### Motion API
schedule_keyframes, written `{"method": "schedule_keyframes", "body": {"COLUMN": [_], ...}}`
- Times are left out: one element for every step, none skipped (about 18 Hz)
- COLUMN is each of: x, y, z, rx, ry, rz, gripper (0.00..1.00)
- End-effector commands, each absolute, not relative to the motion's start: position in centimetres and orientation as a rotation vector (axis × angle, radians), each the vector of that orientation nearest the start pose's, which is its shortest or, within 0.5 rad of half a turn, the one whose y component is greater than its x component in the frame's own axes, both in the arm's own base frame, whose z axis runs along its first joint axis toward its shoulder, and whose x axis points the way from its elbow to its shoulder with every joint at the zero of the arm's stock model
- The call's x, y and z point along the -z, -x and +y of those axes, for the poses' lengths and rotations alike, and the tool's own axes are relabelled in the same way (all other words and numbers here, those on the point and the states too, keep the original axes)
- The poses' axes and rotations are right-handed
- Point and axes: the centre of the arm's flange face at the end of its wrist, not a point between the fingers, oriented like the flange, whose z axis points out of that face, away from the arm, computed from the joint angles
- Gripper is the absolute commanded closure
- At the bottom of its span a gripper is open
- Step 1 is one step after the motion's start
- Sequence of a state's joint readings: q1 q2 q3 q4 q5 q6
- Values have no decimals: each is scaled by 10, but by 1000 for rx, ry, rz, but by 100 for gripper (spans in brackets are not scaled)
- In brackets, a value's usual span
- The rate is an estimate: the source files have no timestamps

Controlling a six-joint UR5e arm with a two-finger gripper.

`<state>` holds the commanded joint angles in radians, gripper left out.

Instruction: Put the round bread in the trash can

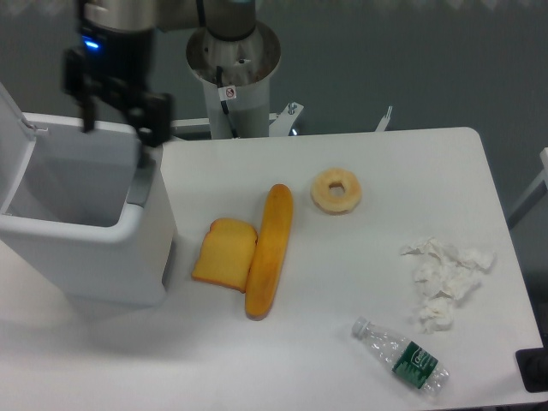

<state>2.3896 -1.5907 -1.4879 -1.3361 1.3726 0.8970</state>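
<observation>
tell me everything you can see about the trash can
The trash can is a large boxy white-grey bin, plastic by its look, with rounded corners and a thick rim. It stands upright at the table's left edge, its white lid swung up and open. The pincer hangs over its opening. Nothing shows inside.

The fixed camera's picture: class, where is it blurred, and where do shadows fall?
Fixed camera view: the tool above the trash can is dark and blurred; soft shadows lie beside the trash can and under the long loaf; the rest of the picture is sharp.
</observation>
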Motion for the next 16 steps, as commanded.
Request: {"method": "schedule_keyframes", "body": {"x": [-540, -530, -526, -520, -508, -494, -485, -473, -459, -446, -432, -420, -408, -397, -387, -379], "y": [296, 317, 336, 354, 373, 390, 402, 410, 420, 430, 442, 456, 468, 478, 487, 497], "z": [463, 456, 445, 436, 430, 425, 420, 419, 419, 418, 415, 410, 407, 405, 405, 407], "rx": [-159, -170, -189, -200, -194, -187, -192, -183, -172, -158, -148, -132, -123, -118, -113, -132], "ry": [2819, 2847, 2867, 2881, 2901, 2928, 2953, 2988, 3023, 3056, 3077, 3093, 3098, 3097, 3093, 3085], "rz": [165, 172, 172, 184, 204, 244, 279, 282, 279, 274, 265, 252, 271, 319, 369, 406], "gripper": [0, 0, 0, 0, 0, 0, 0, 0, 0, 0, 0, 0, 0, 0, 0, 0]}}
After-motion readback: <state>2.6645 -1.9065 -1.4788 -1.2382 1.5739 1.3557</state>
